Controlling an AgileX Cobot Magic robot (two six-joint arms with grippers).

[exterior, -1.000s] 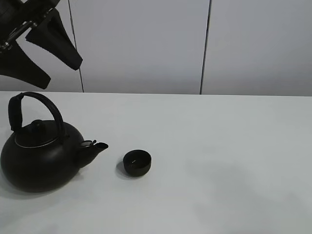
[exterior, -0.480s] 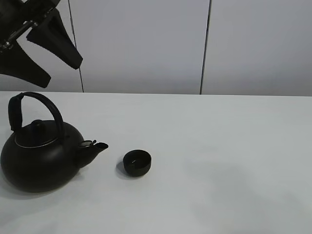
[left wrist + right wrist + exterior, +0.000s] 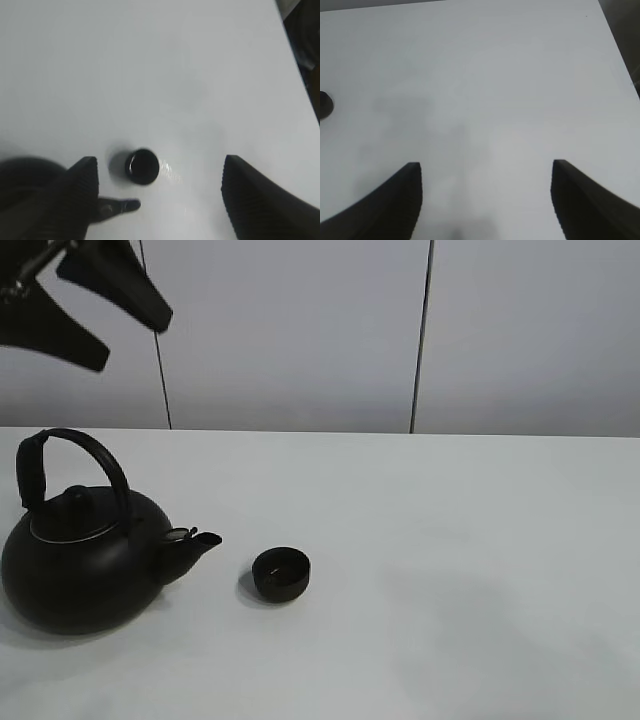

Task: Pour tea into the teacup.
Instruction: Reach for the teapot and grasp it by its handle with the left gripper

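Scene on the white table [image 3: 450, 540], described from front to back. The black kettle [image 3: 80, 560] is set upright on the left side, its arched handle [image 3: 75, 440] raised and its short spout [image 3: 200, 540] turned toward the teacup [image 3: 281, 573]. The teacup, small, low and matte black, is stood upright just beyond the tip of the kettle's spout, apart from it and untouched. The right pincer [image 3: 486, 166] is seen only in its own wrist view: its jaws are spread wide and empty above bare table, with only an edge of the teacup caught at the border and the kettle left out. High above the kettle, the left pincer [image 3: 130, 345] is held with its jaws spread wide apart, nothing between them. Behind the kettle, the table is bounded by pale wall panels [image 3: 300, 330] divided by dark seams.
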